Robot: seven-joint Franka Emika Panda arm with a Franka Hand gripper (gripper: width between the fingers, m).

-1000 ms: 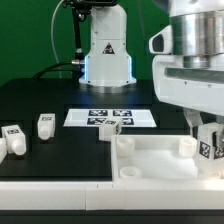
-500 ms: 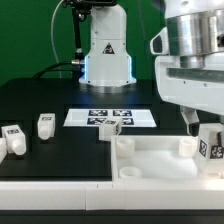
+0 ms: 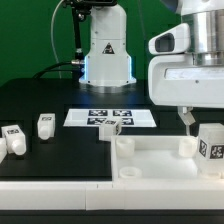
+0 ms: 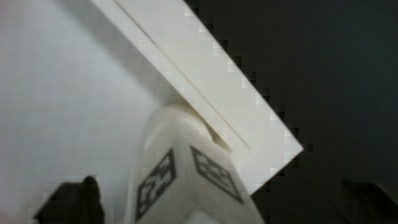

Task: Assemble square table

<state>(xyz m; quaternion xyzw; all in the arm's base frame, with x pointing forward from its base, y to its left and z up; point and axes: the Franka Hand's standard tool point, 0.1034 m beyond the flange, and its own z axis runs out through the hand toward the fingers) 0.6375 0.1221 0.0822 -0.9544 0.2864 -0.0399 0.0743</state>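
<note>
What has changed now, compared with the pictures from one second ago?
The gripper opened, let go of the upright leg standing in the table top on the exterior view's right, and shifted slightly sideways. The leg stayed standing where it was. The table top, the loose legs and the marker board did not move.

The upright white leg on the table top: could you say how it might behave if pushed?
The leg looks like stiff moulded plastic, so probably rigid and light. Standing taller than wide, it might tip unless seated in the table top.
</note>
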